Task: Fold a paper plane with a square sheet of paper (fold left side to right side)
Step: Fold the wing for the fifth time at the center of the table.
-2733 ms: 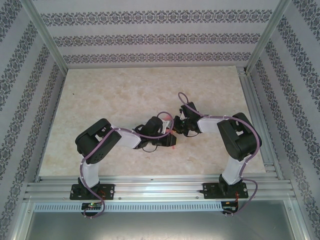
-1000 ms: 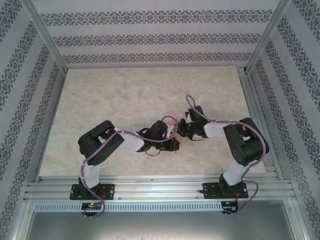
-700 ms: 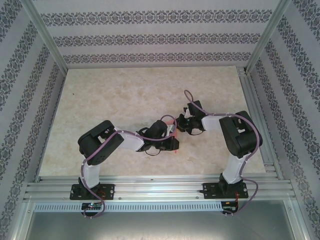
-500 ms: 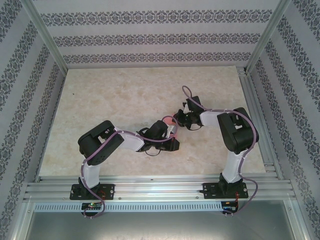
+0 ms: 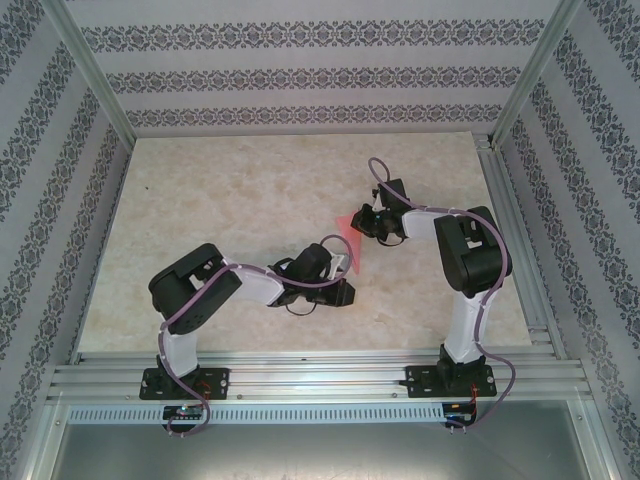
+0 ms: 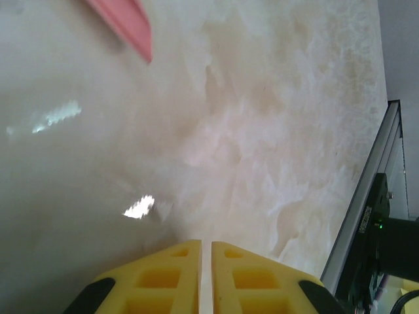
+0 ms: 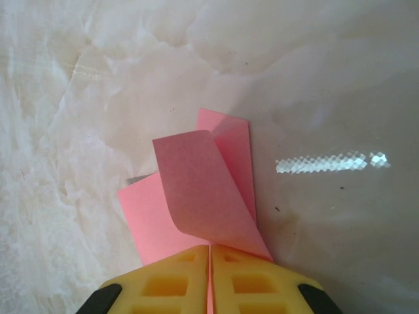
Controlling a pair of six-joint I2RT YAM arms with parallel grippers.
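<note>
The pink-red paper point(image 5: 352, 243), folded into a pointed paper plane shape, sits just right of the table's centre, between the two grippers. My right gripper point(image 5: 360, 222) is shut on it. In the right wrist view the paper point(image 7: 196, 190) fans out from between the yellow fingers, one layer curling up, and the right gripper point(image 7: 209, 247) pinches its near end. My left gripper point(image 5: 344, 266) is just in front of the paper. In the left wrist view the left gripper point(image 6: 205, 243) is slightly open with nothing between its fingers, and the paper's tip point(image 6: 124, 19) lies ahead at top left.
The marble-look tabletop point(image 5: 230, 200) is bounded by an aluminium rail on the right point(image 5: 515, 250) and another along the near edge point(image 5: 320, 368). Patterned walls close in the back and sides. The left wrist view shows the rail point(image 6: 363, 196) at its right edge.
The right gripper has drawn the paper away from the left gripper, toward the far side. More of the pink paper now shows as a triangle. The left arm has hardly moved.
</note>
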